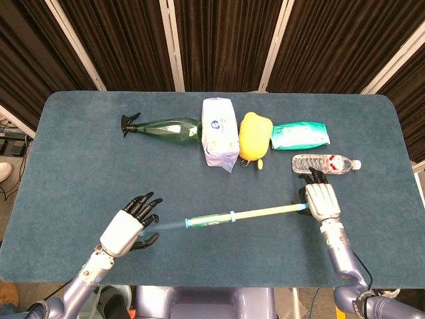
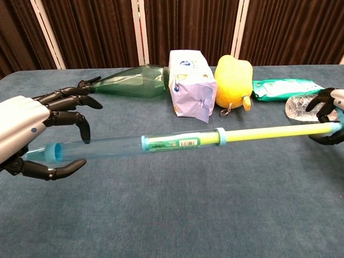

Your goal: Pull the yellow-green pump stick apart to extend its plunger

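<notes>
The pump stick (image 1: 211,220) hangs level above the blue table (image 1: 80,166), stretched long between my two hands. Its clear blue tube with a labelled sleeve (image 2: 172,143) lies on the left. The yellow-green plunger rod (image 2: 269,133) sticks far out of the tube's right collar. My left hand (image 1: 126,230) grips the tube's left end, fingers curled around it (image 2: 27,137). At the right edge of the chest view my right hand (image 2: 332,114) grips the plunger's end. In the head view that right hand (image 1: 321,199) sits just in front of the water bottle.
Along the back of the table lie a green spray bottle (image 1: 166,127), a white tissue pack (image 1: 220,133), a yellow soft object (image 1: 255,136), a green wipes pack (image 1: 300,135) and a clear water bottle (image 1: 325,163). Dark curtains hang behind the table.
</notes>
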### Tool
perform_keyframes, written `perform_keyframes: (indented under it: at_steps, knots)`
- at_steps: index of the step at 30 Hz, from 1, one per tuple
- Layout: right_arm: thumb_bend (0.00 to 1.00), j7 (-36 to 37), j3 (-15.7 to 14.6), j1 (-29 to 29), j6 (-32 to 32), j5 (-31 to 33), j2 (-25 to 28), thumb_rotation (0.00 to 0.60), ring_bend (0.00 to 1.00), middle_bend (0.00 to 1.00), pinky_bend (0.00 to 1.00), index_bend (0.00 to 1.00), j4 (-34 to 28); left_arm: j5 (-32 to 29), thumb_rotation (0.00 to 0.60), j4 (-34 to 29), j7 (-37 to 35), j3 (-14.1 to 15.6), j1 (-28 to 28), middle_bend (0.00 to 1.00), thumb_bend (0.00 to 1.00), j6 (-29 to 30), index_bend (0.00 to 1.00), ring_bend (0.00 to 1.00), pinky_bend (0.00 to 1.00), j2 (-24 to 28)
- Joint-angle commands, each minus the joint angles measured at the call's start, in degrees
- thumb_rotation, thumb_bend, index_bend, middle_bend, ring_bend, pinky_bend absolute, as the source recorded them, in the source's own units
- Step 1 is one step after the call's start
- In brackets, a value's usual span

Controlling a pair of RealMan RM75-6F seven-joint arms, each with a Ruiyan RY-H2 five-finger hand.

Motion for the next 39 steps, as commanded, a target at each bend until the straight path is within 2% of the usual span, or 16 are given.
perform_keyframes:
  at_steps: [1, 8, 20, 39]
  knots:
    - [0.36, -0.1, 0.3, 0.19, -0.43, 0.69, 0.25, 0.6, 0.07, 0.25, 0.1, 0.9, 0.94, 0.37, 0.6, 0.04, -0.52, 0.3, 0.52, 0.16, 0.54, 0.74, 0.72, 0.07, 0.22, 0.9]
    - [0.36, 0.02, 0.86, 0.59, -1.42, 2.03, 0.84, 0.6, 0.08, 0.25, 0.1, 0.9, 3.7, 0.71, 0.6, -0.31, -2.81, 0.3, 1.94, 0.17, 0.54, 3.41, 0.72, 0.08, 0.22, 3.64]
    - [0.36, 1.17, 0.91, 0.98, -2.15, 2.41, 1.05, 0.6, 0.08, 0.26, 0.1, 0.9, 6.83, 2.48, 0.6, -1.73, -2.77, 0.5, 2.7, 0.17, 0.54, 4.54, 0.72, 0.09, 0.22, 4.83]
    - [0.37, 1.84, 1.59, 2.52, -4.39, 3.96, -1.64, 0.6, 0.08, 0.26, 0.1, 0.9, 12.87, 3.15, 0.6, -1.28, -5.53, 0.46, 4.06, 0.17, 0.53, 5.91, 0.72, 0.09, 0.22, 6.95]
